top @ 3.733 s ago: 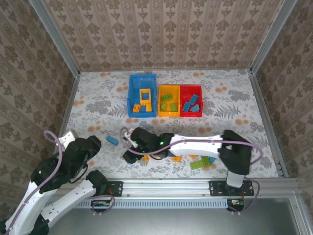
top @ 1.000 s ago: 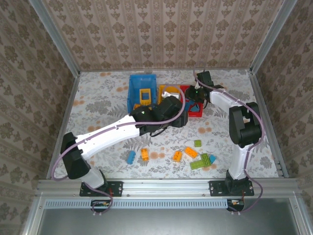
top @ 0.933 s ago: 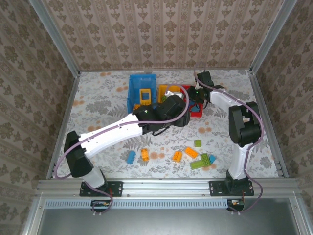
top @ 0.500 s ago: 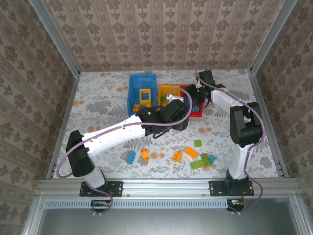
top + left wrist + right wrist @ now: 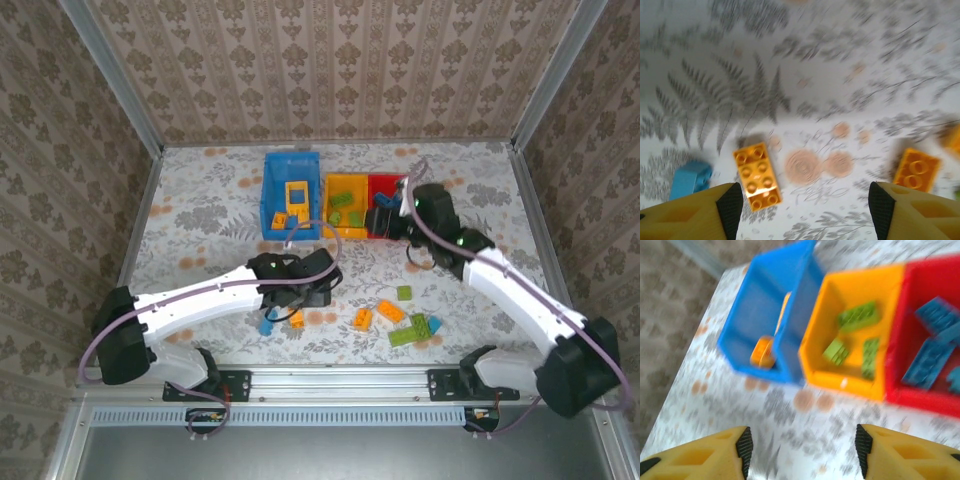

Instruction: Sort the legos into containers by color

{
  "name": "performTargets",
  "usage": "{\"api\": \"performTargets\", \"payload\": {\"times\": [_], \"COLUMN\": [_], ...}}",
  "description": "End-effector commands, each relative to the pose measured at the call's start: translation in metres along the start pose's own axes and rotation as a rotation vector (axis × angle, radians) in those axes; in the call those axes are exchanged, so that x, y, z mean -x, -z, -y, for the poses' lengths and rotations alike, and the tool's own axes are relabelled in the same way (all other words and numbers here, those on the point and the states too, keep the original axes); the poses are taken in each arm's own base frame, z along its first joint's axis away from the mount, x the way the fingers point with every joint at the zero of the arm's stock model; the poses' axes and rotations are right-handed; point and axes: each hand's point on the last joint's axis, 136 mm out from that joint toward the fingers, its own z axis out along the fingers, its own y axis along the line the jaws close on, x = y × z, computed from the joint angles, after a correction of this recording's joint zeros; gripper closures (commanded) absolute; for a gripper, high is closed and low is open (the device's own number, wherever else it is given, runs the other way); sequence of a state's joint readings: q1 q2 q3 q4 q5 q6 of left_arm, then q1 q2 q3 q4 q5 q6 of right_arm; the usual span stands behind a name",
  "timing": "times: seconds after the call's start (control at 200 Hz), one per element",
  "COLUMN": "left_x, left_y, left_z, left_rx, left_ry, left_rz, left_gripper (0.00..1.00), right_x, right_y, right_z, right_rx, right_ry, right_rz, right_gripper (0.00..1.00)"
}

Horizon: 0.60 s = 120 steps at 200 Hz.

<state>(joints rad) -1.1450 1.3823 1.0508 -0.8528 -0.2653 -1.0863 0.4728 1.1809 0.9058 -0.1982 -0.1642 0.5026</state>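
You're at a pickup: your left jaws spread empty over the orange brick (image 5: 757, 175) on the surface (image 5: 840, 65) beside a blue brick (image 5: 690, 179) (the right jaws, likewise spread, hang empty by the red bin), so next lower, pinch and carry it to the blue bin.

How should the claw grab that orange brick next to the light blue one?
Pinch the orange brick across its two long sides, near the middle, coming straight down from above. It lies flat, studs up, so those sides are straight, parallel and bare. The blue brick lies beside it but apart, probably leaving room for one finger.
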Motion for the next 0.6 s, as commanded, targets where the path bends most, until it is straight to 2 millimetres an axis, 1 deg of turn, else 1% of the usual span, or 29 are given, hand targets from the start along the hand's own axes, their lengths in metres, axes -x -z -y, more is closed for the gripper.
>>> {"api": "performTargets", "payload": {"times": [0.0,0.07,0.15,0.235,0.285,0.385,0.595], "left_x": [-0.027,-0.034,-0.039,-0.045,-0.048,-0.055,-0.062], "left_y": [-0.015,-0.025,-0.036,-0.045,-0.049,-0.059,-0.071], "left_z": [-0.013,-0.014,-0.019,-0.024,-0.027,-0.030,-0.036], "left_rx": [0.051,0.074,0.109,0.138,0.151,0.157,0.184], "left_ry": [0.106,0.114,0.128,0.135,0.143,0.153,0.155], "left_rz": [-0.103,-0.129,-0.151,-0.169,-0.181,-0.209,-0.225], "left_gripper": [0.28,0.27,0.27,0.26,0.26,0.26,0.30], "right_x": [-0.047,-0.076,-0.104,-0.127,-0.136,-0.144,-0.140], "right_y": [0.007,0.013,0.019,0.022,0.024,0.027,0.026], "right_z": [-0.001,-0.009,-0.018,-0.020,-0.021,-0.023,-0.026], "right_rx": [-0.033,-0.008,0.035,0.054,0.060,0.068,0.071], "right_ry": [0.070,0.077,0.081,0.068,0.064,0.050,0.051], "right_rz": [-0.042,-0.080,-0.121,-0.168,-0.185,-0.188,-0.177], "right_gripper": [0.37,0.35,0.31,0.30,0.29,0.29,0.29]}}
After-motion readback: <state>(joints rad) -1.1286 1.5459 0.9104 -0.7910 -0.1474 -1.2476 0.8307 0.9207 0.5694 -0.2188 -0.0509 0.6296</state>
